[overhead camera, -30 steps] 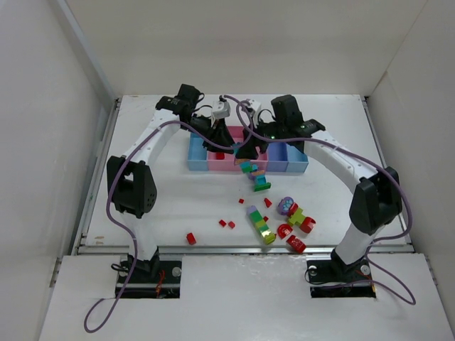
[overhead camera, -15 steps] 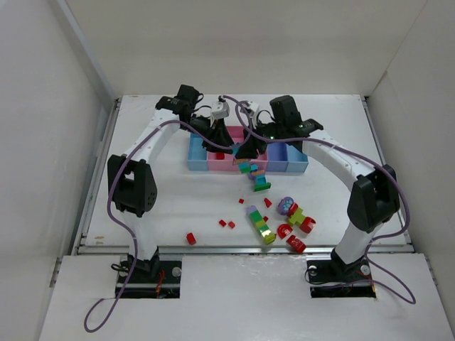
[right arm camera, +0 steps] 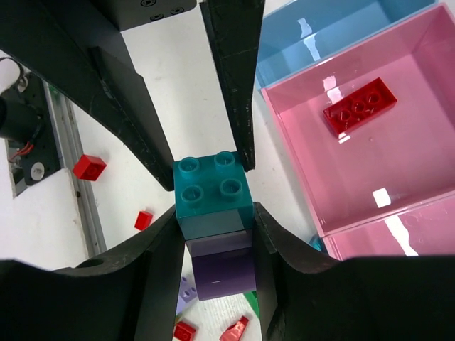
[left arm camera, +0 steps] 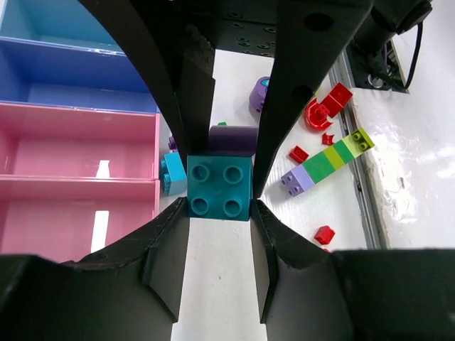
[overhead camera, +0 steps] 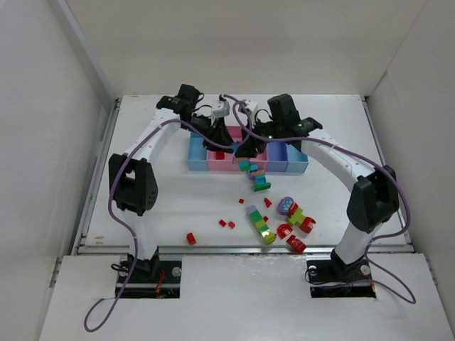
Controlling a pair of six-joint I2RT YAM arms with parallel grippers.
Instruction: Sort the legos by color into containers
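While a double grip is holding one lego stack point(right arm camera: 213, 234) — near the containers point(overhead camera: 196, 168).
Left gripper point(left arm camera: 219, 206) is pinching its teal brick point(left arm camera: 219, 186); right gripper point(right arm camera: 215, 213) is clamping the same stack.

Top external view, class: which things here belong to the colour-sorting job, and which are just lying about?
Job: teal-and-purple stack, gripped by left gripper and right gripper; containers; red brick in a pink bin; loose bricks on the table.
Lying about: purple cables; metal rail at table's near edge.
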